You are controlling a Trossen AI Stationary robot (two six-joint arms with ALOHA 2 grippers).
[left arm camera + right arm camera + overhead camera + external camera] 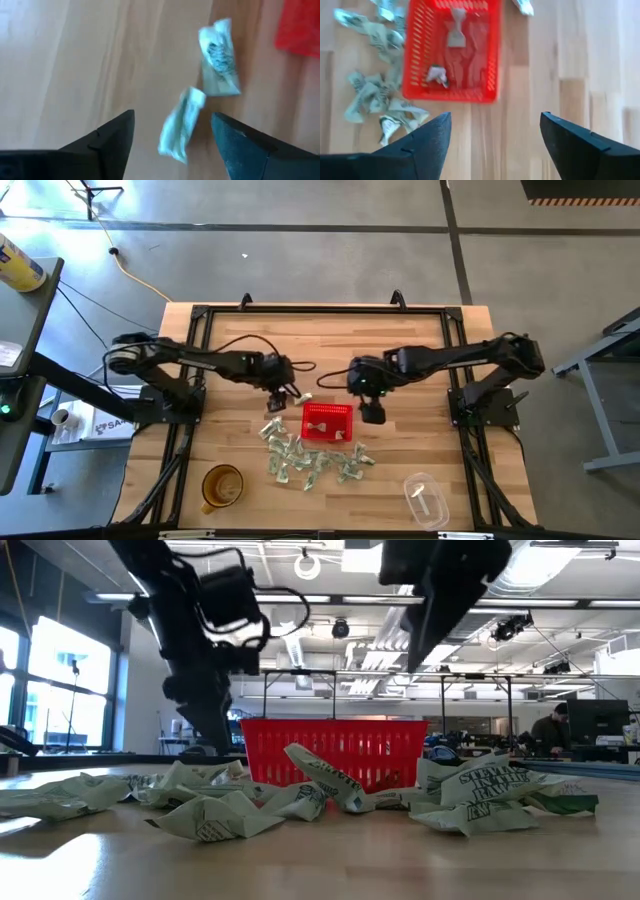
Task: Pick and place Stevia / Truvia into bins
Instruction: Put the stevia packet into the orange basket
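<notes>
- Crumpled packets [215,815] lie loose on the bench [320,860] in front of the red basket [335,750], awaiting pickup.
- Left fingers [172,135] spread wide; a packet [181,125] lies on the bench between them.
- Right fingers [495,135] gape empty beside the basket, two packets inside.

The basket [327,421] sits mid-worktop [230,350], with two packets [455,22] inside it. A heap of packets [305,460] lies on the worktop in front of the basket, spreading to its left. Two more packets [220,60] lie off the basket's left back corner, under the left hand [283,394]. The right hand [371,412] hangs just right of the basket. A cup [222,486] stands front left, and another cup [424,498] lies front right.
</notes>
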